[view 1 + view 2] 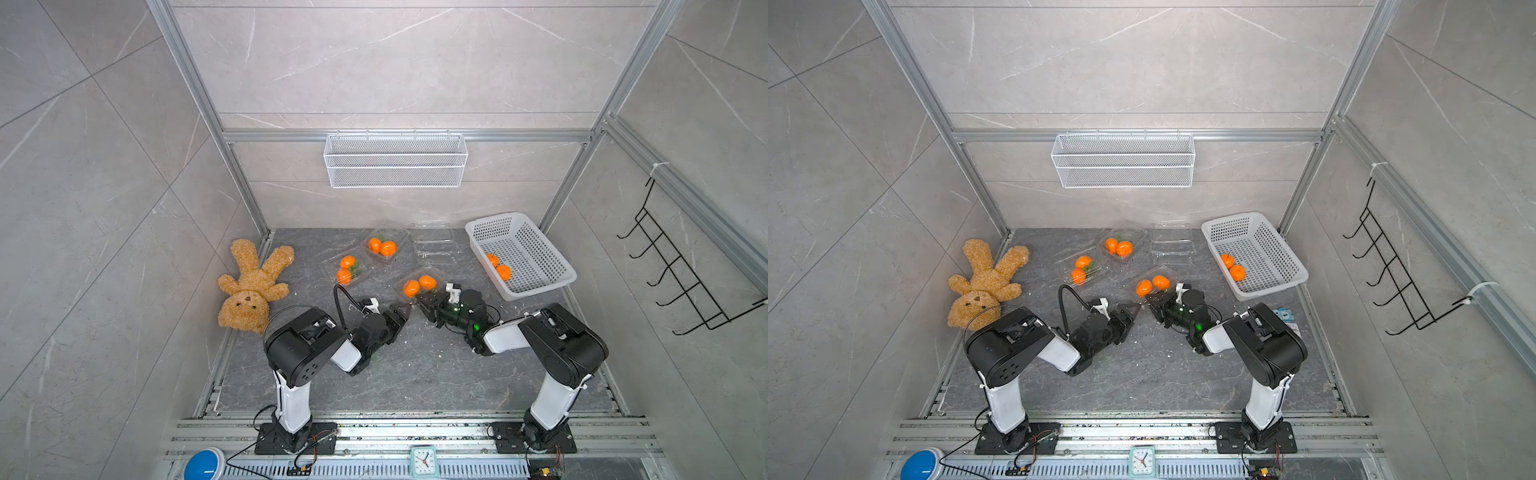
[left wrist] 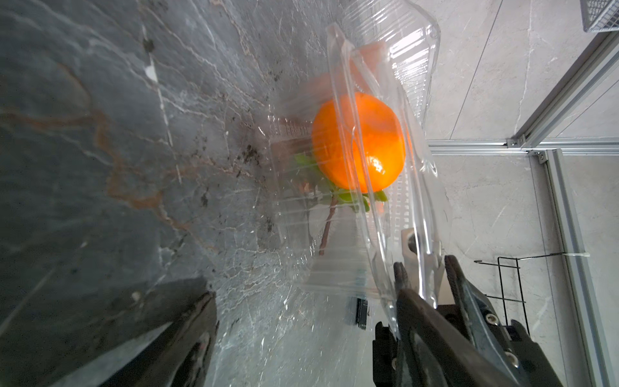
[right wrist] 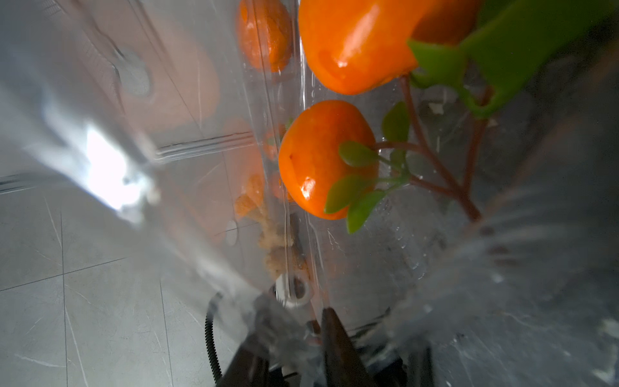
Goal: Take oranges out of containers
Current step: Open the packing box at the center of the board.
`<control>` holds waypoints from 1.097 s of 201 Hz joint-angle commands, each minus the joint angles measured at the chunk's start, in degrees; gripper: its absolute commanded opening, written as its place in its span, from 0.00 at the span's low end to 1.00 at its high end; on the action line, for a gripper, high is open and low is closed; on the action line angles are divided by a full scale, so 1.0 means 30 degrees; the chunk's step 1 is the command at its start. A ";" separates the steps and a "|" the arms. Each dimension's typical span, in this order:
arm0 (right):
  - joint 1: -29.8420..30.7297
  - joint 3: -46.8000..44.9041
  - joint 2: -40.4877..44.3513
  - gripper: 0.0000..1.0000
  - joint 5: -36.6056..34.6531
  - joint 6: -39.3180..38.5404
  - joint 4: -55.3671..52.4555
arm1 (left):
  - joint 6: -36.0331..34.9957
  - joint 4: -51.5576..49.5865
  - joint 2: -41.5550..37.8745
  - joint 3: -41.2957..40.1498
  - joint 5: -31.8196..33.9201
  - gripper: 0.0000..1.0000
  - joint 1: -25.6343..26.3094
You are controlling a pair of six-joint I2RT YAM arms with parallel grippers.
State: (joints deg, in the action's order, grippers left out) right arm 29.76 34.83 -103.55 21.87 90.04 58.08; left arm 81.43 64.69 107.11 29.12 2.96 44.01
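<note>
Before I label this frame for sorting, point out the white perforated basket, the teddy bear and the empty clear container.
white perforated basket [image 1: 492, 229], in a top view, far wall.
teddy bear [image 1: 253, 279], in a top view, belly.
empty clear container [image 1: 434, 248], in a top view, its base.

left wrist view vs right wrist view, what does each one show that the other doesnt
Left wrist view only: the black hook rack beyond the container, with a single orange visible inside it.
Right wrist view only: two oranges on branching stems, plus a third orange beyond the clear wall.
Both: the clear container, green leaves and grey tiles.
</note>
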 commanded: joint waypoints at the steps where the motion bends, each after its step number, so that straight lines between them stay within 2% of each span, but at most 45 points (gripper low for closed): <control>1: 0.0322 0.0349 -0.0058 0.27 0.0242 -0.0068 -0.0252 | -0.0449 0.0212 -0.1440 -0.0487 0.0341 0.85 0.0116; 72: 0.0331 0.0032 0.0644 0.22 -0.0045 0.0062 -0.0637 | -0.1154 -0.1948 -0.3628 -0.1481 0.1583 0.85 0.0028; 124: 0.0297 -0.0359 0.0619 0.20 -0.0083 0.0887 0.0177 | -0.0601 -0.1970 -0.3169 -0.1468 0.1861 0.85 -0.0059; 220: 0.0285 -0.0902 0.1549 0.20 -0.0053 0.0825 0.0005 | -0.0157 -0.1244 -0.2471 -0.1245 0.1503 0.85 -0.0494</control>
State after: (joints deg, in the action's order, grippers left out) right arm 30.37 33.12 -100.62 21.82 91.79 58.19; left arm 80.62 58.54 98.89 25.02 7.16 42.96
